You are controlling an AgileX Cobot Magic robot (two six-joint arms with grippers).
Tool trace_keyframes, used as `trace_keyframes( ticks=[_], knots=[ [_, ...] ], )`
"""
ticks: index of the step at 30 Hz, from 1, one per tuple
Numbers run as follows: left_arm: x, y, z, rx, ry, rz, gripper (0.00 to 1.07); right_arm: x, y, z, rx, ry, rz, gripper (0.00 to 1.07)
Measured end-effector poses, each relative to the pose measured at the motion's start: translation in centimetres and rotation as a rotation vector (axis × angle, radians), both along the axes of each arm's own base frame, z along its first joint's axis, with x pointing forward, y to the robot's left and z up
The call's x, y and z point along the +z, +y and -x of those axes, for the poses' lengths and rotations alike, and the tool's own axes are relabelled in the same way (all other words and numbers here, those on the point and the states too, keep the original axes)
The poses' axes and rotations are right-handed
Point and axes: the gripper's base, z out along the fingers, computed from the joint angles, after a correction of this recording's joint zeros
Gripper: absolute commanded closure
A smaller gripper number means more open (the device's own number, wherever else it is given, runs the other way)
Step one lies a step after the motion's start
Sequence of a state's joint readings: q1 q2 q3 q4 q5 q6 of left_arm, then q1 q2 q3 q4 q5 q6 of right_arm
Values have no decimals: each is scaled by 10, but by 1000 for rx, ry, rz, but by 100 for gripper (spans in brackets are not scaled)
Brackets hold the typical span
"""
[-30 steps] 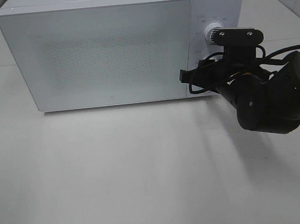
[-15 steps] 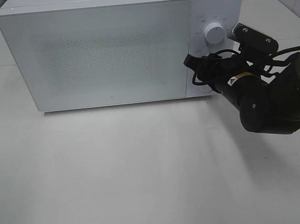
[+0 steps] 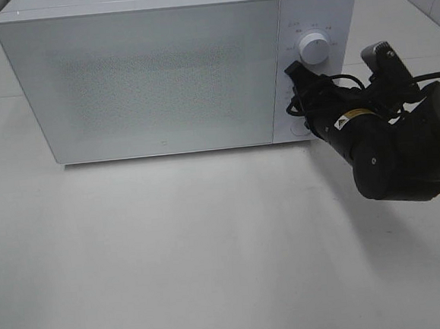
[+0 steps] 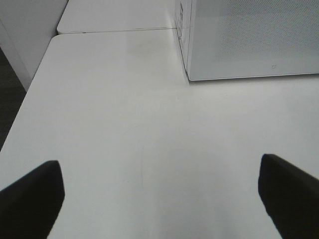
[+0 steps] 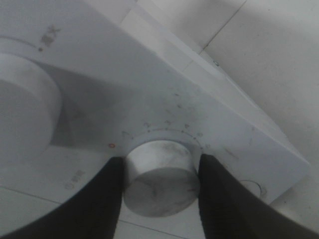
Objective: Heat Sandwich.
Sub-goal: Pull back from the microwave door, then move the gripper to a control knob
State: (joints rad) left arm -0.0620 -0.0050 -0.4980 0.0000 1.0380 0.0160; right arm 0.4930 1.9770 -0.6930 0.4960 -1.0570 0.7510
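GRIP: right pincer (image 5: 160, 164) clamped across lower dial (image 5: 160, 181), dial axis pointing into pincer | left pincer (image 4: 160, 167) apart over bench (image 4: 124, 124), well apart from dial | sandwich unseen, oven (image 3: 152, 78) shut

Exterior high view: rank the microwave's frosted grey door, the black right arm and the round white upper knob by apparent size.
1. Frosted grey microwave door, clearly largest.
2. Black right arm, though it is likely nearer the camera, which flatters it.
3. Round white upper knob, smallest.
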Motion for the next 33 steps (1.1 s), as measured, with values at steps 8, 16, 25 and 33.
trace_keyframes(
  ticks=[8,16,25,33],
  knots=[
    [0,0,0,0,0,0,6,0,0,0,-74,21,-262,95],
    [0,0,0,0,0,0,6,0,-1,0,-131,25,-463,95],
    [0,0,0,0,0,0,6,0,-1,1,-215,47,-759,94],
    [0,0,0,0,0,0,6,0,-1,1,-263,59,-933,93]
  ],
)
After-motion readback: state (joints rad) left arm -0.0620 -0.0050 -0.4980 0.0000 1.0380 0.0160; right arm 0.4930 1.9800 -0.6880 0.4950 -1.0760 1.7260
